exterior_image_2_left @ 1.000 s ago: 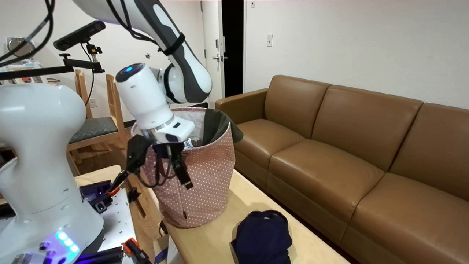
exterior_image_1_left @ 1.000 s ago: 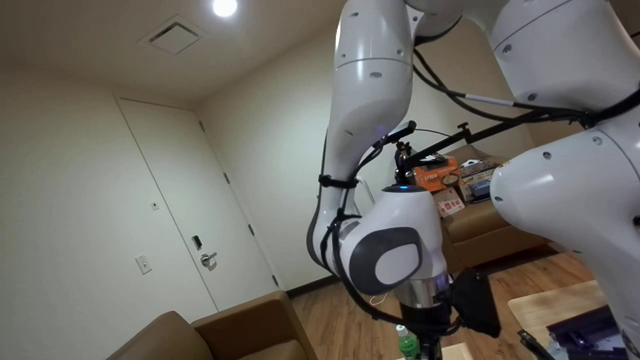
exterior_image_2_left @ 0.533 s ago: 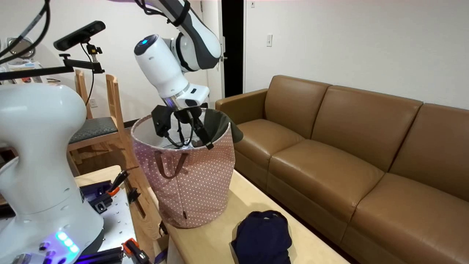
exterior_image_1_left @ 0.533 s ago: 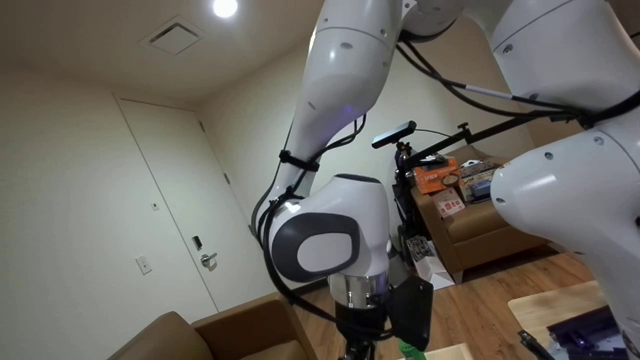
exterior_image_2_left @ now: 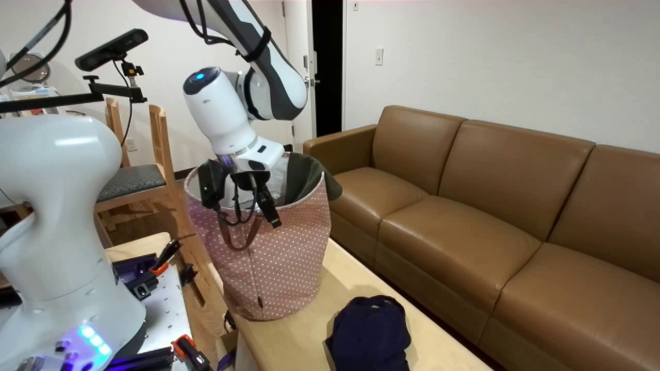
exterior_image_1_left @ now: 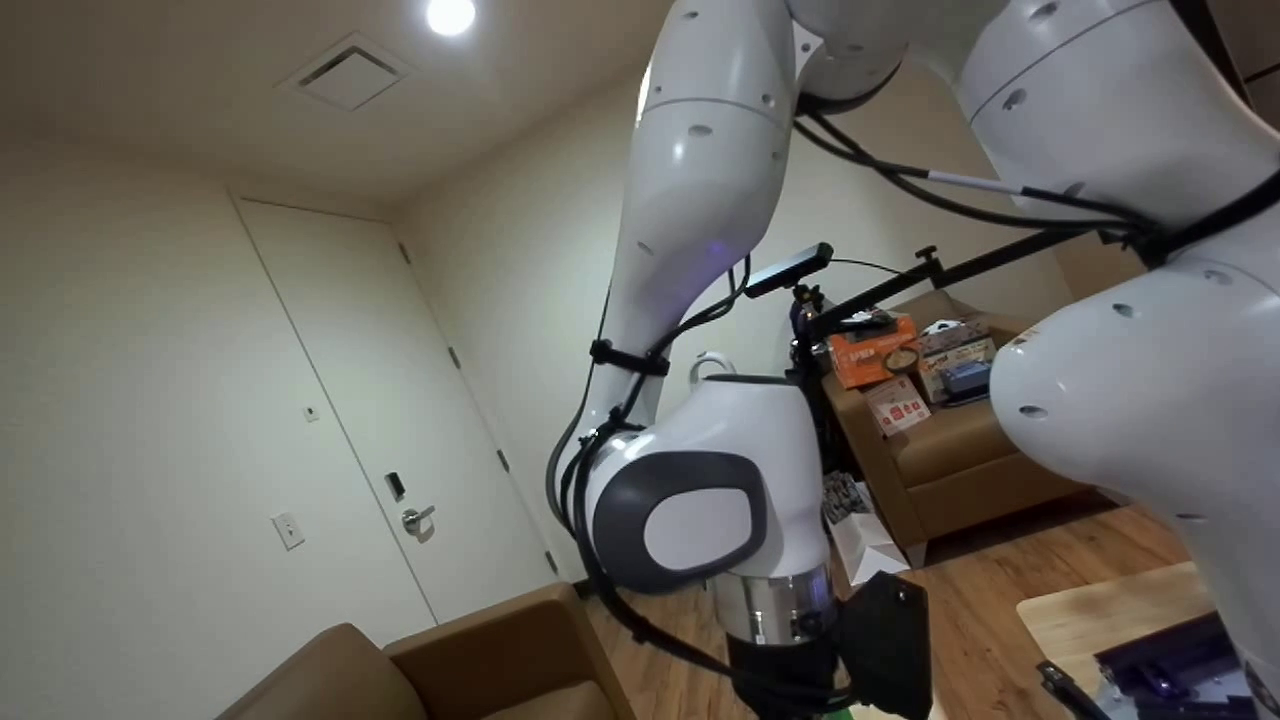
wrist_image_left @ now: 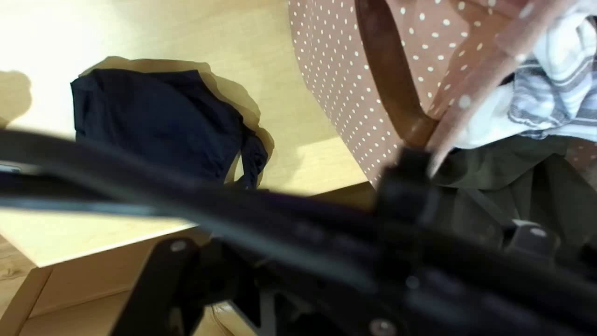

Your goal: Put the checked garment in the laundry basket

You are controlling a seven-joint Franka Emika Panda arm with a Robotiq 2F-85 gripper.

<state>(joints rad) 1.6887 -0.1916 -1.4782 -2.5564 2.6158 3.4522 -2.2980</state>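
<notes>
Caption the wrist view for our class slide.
Dark garment on a table beside a dotted basket with patterned cloth inside.

My gripper (exterior_image_2_left: 271, 217) rose near basket (exterior_image_2_left: 291, 263), then dipped slightly; basket's handle (exterior_image_2_left: 239, 248), mostly hidden before, now shows.

The arm (exterior_image_2_left: 219, 111) is glossy white and rounded, set with small recessed screws (exterior_image_1_left: 1014, 99). Just above the black end effector (exterior_image_2_left: 272, 219) sits a silvery collar (exterior_image_1_left: 762, 606); beside it is a black angular housing (exterior_image_1_left: 885, 645), and higher up come a dark grey oval band (exterior_image_1_left: 620, 525) and a blue light (exterior_image_2_left: 200, 76). Black cables (exterior_image_1_left: 630, 622), held by black straps (exterior_image_1_left: 630, 358), run down towards the end effector.
</notes>
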